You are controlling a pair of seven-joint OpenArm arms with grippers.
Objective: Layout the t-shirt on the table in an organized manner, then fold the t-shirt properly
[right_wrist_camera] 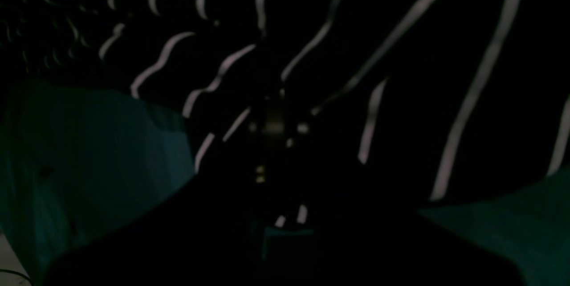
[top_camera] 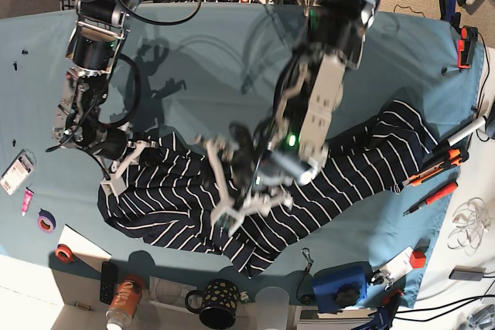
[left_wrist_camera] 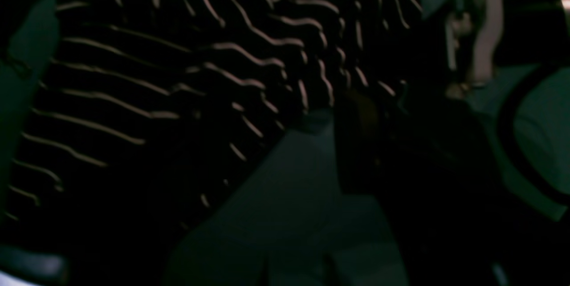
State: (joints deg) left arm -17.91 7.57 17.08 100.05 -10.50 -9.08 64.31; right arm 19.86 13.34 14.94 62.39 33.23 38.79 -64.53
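My left arm (top_camera: 321,90) grey and black with a white forearm panel, small green light near the wrist, white skeletal fingers (top_camera: 224,183), my right arm (top_camera: 89,59) black and silver, looped black cables

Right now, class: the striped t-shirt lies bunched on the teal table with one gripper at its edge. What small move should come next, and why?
Probably the right gripper, shut at the t-shirt's outer edge, should draw that edge outward over the table, since the shirt lies crumpled in a diagonal band. The left gripper hovers open above the middle.
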